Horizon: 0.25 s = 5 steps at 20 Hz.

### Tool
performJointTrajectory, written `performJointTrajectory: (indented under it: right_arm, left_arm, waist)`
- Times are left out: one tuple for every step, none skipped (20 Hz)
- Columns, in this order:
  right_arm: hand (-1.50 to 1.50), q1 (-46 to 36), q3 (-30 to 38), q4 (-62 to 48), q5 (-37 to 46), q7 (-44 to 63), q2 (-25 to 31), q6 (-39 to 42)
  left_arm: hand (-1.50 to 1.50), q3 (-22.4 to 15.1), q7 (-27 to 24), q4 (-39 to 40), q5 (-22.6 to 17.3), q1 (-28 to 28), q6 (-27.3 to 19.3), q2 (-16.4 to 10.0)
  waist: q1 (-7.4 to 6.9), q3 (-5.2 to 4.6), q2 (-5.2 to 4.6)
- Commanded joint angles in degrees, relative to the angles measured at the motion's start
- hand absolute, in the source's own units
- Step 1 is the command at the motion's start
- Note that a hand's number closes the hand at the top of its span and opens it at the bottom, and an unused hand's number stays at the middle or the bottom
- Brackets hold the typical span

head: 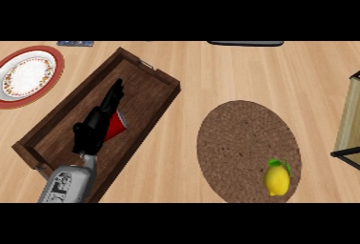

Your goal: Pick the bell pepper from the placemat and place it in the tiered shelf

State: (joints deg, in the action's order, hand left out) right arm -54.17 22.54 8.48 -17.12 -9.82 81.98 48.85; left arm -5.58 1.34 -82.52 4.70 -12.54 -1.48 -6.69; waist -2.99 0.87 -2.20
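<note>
**A:** The fingers (115,93) of the left hand (91,131) were seen stretched out straight and released, with nothing closed in them. They were held over the wooden tray (151,90) in the left half of the counter (211,71).

**B:** And the red thing (116,126) at the palm?

**A:** It was found lying in the tray just beside the palm, partly covered. What it was, and whether it was touched, could not be told.

**B:** Where was the bell pepper (277,178) found?

**A:** On the round placemat (243,138), close to the mat's near right edge. It was yellow with a green stem. Its long axis was run from the counter's near edge toward the far one, with the stem at the far end.

**B:** How was it placed from the fingers?

**A:** Well apart, to the right and closer to the near edge. The fingers were pointed away from it. The tray's right wall and most of the mat were set between them.

**B:** Which hand was judged nearer?

**A:** No right hand was shown. Since the pepper was right of the middle, the right arm was judged better placed, though this could not be checked.

**B:** And the tiered shelf (349,119)?

**A:** Only a corner was shown at the counter's right edge, and the rest was cut off. Its tiers could not be made out.
</note>
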Motion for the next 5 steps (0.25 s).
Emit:
performJointTrajectory:
  right_arm:
    - [-1.5,2.55,-1.37,1.48,1.85,-3.21,0.81,1.85]
    - [-1.5,2.64,-1.3,1.18,1.84,-2.83,1.05,2.12]
    - [-1.5,2.76,-0.88,0.33,1.41,-2.41,0.74,2.72]
    - [-1.5,3.47,-0.67,0.21,1.29,-3.22,0.95,3.38]
    - [-1.5,3.55,-0.98,0.77,1.56,-3.01,1.03,4.38]
  left_arm:
    - [0.0,-0.61,0.08,-0.24,0.57,0.12,-0.6,0.64]
    - [0.0,-0.14,-0.29,-0.57,0.19,-0.24,-0.07,0.02]
    - [0.0,0.22,0.22,-0.46,-0.16,-0.37,0.02,-0.07]
    - [0.0,0.21,0.05,-0.55,-0.81,0.6,0.58,-0.01]
    - [0.0,-0.14,-0.22,-0.28,0.14,0.08,-0.4,0.46]
  waist:
    - [0.02,0.35,-0.3]
    - [-0.2,0.28,-0.22]
    - [-0.2,0.35,-0.24]
    - [0.18,0.41,-0.01]
    - [0.41,0.38,-0.09]
